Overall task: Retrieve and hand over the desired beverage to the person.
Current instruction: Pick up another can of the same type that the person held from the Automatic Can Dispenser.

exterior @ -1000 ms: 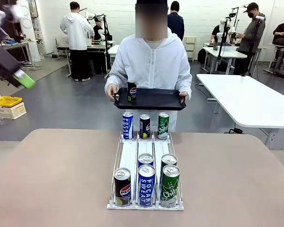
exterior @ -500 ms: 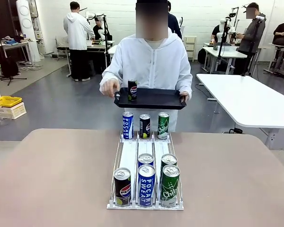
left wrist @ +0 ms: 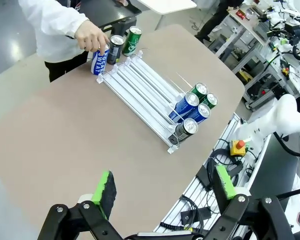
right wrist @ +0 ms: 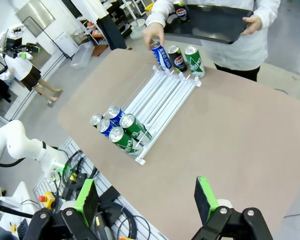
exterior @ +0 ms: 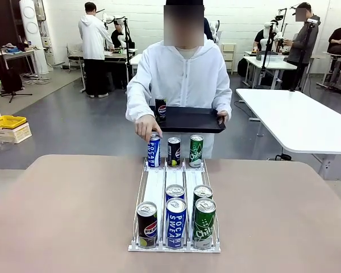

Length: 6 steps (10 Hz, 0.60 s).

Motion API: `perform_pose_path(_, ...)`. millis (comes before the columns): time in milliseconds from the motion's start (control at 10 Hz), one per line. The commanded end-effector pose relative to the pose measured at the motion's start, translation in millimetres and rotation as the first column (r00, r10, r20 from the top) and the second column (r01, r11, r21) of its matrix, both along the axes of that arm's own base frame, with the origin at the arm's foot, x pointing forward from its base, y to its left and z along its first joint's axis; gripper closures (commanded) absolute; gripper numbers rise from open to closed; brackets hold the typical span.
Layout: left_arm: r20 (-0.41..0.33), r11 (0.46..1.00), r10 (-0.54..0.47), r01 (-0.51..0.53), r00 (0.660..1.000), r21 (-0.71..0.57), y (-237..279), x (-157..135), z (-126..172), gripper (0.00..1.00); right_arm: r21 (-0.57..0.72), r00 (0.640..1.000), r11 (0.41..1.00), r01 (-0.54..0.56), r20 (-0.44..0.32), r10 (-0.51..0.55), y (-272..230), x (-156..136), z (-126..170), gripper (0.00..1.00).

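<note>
The blue Pocari Sweat can [exterior: 153,151] stands upright at the 11 o'clock corner of the white wire three-lane rack [exterior: 154,187]. It is the first of three along the far end, with a black Pepsi can [exterior: 174,151] and a green can [exterior: 196,151] beside it toward 3 o'clock. The person's hand [exterior: 146,127] rests its fingers on the blue can's top. This probably marks it as the wanted drink, though the hand could equally be setting it down.

The person in the white hooded jacket [exterior: 182,77] holds the black plastic tray [exterior: 196,119] level with the other hand, at 12 o'clock beyond the desk [exterior: 62,216]. It is presumably there to receive drinks, and one small Pepsi can [exterior: 161,108] already stands on it.

Five more cans [exterior: 175,219] crowd the rack's 6 o'clock end, nearest the arms. The left pincer [left wrist: 164,187] and the right pincer [right wrist: 145,199] both hang high above the desk, jaws spread wide and empty, well apart from every can.
</note>
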<state>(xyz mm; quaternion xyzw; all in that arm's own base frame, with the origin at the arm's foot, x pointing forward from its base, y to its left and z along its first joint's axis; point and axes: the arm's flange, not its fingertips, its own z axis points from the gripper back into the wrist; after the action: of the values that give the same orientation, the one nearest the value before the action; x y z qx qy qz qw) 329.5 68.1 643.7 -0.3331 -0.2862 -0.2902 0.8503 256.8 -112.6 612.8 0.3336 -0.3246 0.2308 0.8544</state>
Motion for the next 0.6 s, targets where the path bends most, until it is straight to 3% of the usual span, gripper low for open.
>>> perform_pose_path(0, 0.024, 1.0, -0.015, 0.016, 1.0, -0.015, -0.6, 1.0, -0.9, 0.0, 0.021, 1.0, 1.0, -0.019, 0.017, 0.018, 1.4, 0.8, -0.6, 0.0)
perform_pose_path(500, 0.024, 1.0, -0.015, 0.016, 1.0, -0.015, -0.6, 1.0, -0.9, 0.0, 0.021, 1.0, 1.0, -0.019, 0.017, 0.018, 1.4, 0.8, -0.6, 0.0)
